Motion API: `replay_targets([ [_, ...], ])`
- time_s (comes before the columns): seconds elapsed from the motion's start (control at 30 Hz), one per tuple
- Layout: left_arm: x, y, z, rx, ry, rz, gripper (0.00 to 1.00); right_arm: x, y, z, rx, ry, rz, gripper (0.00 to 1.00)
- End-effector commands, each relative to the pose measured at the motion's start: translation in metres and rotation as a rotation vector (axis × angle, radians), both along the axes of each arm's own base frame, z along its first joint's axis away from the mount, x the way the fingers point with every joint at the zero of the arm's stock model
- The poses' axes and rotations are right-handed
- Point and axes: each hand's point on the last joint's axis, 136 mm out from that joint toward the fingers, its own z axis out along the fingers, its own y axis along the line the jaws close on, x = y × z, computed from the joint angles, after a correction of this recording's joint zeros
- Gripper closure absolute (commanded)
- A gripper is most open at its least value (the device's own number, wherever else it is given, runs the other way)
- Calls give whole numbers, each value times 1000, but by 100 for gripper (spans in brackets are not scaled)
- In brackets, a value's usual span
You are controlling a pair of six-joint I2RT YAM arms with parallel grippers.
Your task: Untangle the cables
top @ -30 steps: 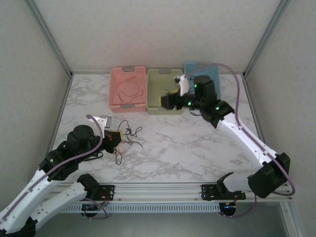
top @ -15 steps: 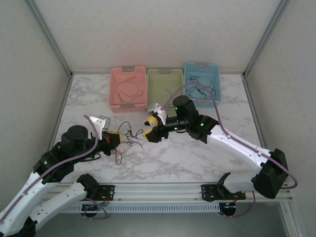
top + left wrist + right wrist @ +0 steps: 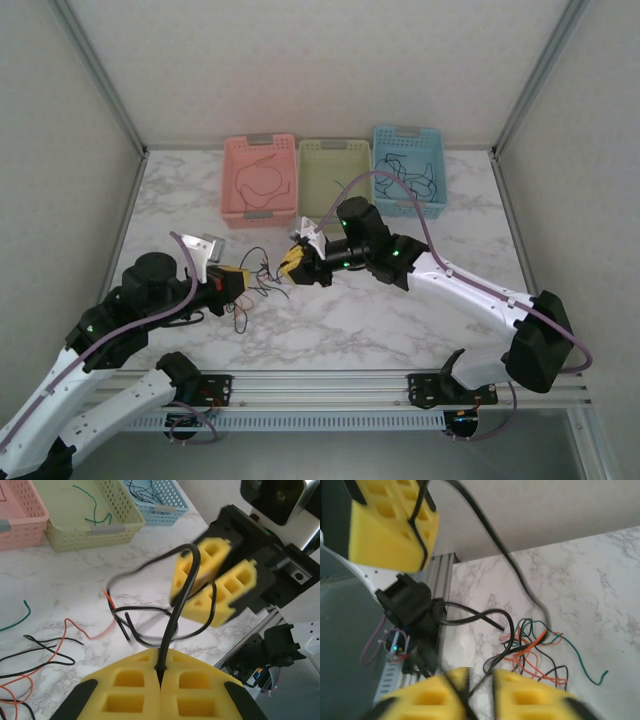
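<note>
Pulling apart could snap or slip the thin black strand [image 3: 176,611], clamped in the closed left gripper [image 3: 160,666] jaws and apparently lying between the closing right gripper [image 3: 291,263] jaws, because it may be knotted into the red, green and black cables [image 3: 530,652] clumped on the marble bench [image 3: 400,310]

Soft, even light; close views smeared.
Diffuse brightness from above lit the white marbled table [image 3: 400,300], leaving faint shadows. The right gripper with yellow foam pads [image 3: 186,600] and a thin black cable [image 3: 145,570] were motion-blurred.
</note>
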Motion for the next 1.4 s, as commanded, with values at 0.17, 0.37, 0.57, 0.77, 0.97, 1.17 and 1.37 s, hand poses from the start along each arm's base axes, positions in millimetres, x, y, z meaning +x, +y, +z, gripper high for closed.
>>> replay_targets([
  [0.17,7,15,21,-8,-64,88,33,-2,-17,67,122,-120,-92,100],
  [0.37,9,29,20,-5,-80,155,5,27,-57,113,186,-104,-369,100],
  [0.57,9,21,15,-26,-59,128,5,33,-79,135,240,-12,-463,100],
  [0.77,19,20,-5,27,-3,167,5,54,-98,140,227,-8,-622,100],
  [0.97,28,24,-26,93,51,221,5,154,-192,96,-64,-27,-1254,100],
  [1.17,29,29,-33,128,60,243,6,240,-266,30,-218,126,-1566,100],
  [1.37,33,46,-38,177,56,325,7,313,-303,-12,-289,191,-1713,100],
])
